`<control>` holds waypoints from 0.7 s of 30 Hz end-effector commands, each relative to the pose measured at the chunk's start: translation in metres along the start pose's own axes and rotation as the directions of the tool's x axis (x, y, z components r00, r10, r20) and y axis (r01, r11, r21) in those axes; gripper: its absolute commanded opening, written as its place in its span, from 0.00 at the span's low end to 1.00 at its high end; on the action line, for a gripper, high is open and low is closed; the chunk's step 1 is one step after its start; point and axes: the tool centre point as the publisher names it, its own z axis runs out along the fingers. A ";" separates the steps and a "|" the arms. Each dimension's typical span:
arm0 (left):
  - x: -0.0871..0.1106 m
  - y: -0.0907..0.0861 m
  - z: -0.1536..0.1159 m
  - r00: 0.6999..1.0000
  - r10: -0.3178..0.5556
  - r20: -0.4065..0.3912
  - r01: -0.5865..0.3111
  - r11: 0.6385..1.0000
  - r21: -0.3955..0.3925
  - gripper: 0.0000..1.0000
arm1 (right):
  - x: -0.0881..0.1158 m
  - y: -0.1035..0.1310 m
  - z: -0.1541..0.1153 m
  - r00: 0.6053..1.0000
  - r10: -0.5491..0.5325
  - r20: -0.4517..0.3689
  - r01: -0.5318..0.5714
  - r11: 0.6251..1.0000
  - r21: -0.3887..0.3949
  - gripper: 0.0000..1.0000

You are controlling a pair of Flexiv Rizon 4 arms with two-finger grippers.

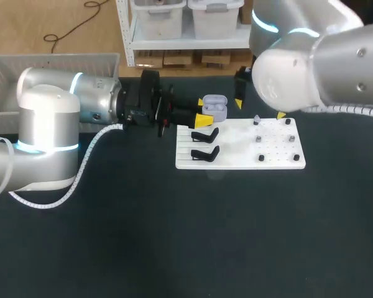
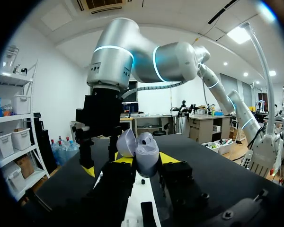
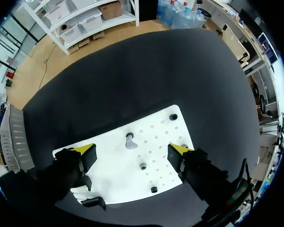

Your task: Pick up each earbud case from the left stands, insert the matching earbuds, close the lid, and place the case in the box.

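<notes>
Finishes as I see them
The case is glossy plastic, the board smooth white, the table matt black.

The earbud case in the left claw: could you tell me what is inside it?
The earbud case, lid raised, sits in the left claw; its inside shows. Its hollows are in view; two earbuds sit inside.

Setting assessed as a robotics laboratory test bench. Grounds: two silver articulated arms, the left arm and the right arm, both with lit blue joint rings, work over one table covered in matt black. A white corrugated cable conduit hangs from the left arm. On the table lies a white fixture board drilled with a regular grid of holes, carrying black stands and small dark pegs.
</notes>
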 end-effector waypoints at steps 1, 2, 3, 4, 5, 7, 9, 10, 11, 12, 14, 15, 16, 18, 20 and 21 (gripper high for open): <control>0.000 -0.001 0.000 1.000 0.002 0.000 -0.002 1.000 -0.003 0.00 | 0.001 -0.004 0.007 0.999 0.028 0.027 -0.028 1.000 -0.009 1.00; 0.000 -0.001 0.000 1.000 0.002 0.000 -0.002 1.000 -0.003 0.00 | 0.001 -0.005 0.007 0.999 0.038 0.026 -0.037 0.999 -0.010 1.00; 0.000 -0.001 0.000 1.000 0.002 0.000 -0.002 1.000 -0.003 0.00 | 0.001 -0.006 0.008 0.999 0.048 0.025 -0.048 0.999 -0.010 0.99; 0.000 -0.001 0.000 1.000 0.002 0.000 -0.002 1.000 -0.003 0.00 | 0.000 -0.008 0.008 0.998 0.059 0.020 -0.059 0.998 -0.015 0.98; 0.000 -0.001 0.000 1.000 0.002 0.000 -0.002 1.000 -0.003 0.00 | -0.001 -0.009 0.008 0.998 0.068 0.018 -0.068 0.998 -0.018 0.97; 0.000 -0.001 0.000 1.000 0.002 0.000 -0.002 1.000 -0.003 0.00 | -0.001 -0.011 0.007 0.996 0.083 0.013 -0.083 0.996 -0.028 0.93; 0.000 -0.001 0.000 1.000 0.002 0.000 -0.002 1.000 -0.003 0.00 | -0.003 -0.011 0.005 0.996 0.093 0.007 -0.092 0.995 -0.044 0.87; 0.000 -0.001 0.000 1.000 0.002 0.000 -0.002 1.000 -0.003 0.00 | -0.002 -0.011 0.003 0.995 0.096 0.001 -0.096 0.994 -0.054 0.85; 0.000 -0.001 0.000 1.000 0.002 0.000 -0.002 1.000 -0.003 0.00 | -0.002 -0.009 0.002 0.995 0.097 -0.004 -0.097 0.994 -0.060 0.82; 0.000 -0.001 0.000 1.000 0.002 0.000 -0.002 1.000 -0.003 0.00 | -0.001 -0.008 0.002 0.995 0.094 -0.012 -0.095 0.993 -0.066 0.80; 0.000 -0.001 0.000 1.000 0.002 0.000 -0.002 1.000 -0.003 0.00 | 0.000 -0.004 0.003 0.995 0.093 -0.028 -0.095 0.992 -0.078 0.63; 0.000 -0.001 0.000 1.000 0.002 0.000 -0.002 1.000 -0.003 0.00 | 0.000 -0.003 0.005 0.995 0.093 -0.037 -0.096 0.992 -0.080 0.57; 0.000 -0.001 0.000 1.000 0.002 0.000 -0.002 1.000 -0.003 0.00 | 0.000 -0.002 0.006 0.995 0.093 -0.044 -0.096 0.992 -0.083 0.53; 0.000 -0.001 0.000 1.000 0.002 0.000 -0.002 1.000 -0.003 0.00 | 0.001 -0.001 0.006 0.994 0.094 -0.051 -0.098 0.991 -0.087 0.49; 0.000 -0.001 0.000 1.000 0.002 0.000 -0.002 1.000 -0.003 0.00 | 0.001 0.000 0.007 0.994 0.096 -0.055 -0.101 0.991 -0.090 0.48; 0.000 -0.001 0.000 1.000 0.002 0.000 -0.002 1.000 -0.003 0.00 | 0.001 0.001 0.009 0.994 0.098 -0.058 -0.103 0.991 -0.089 0.48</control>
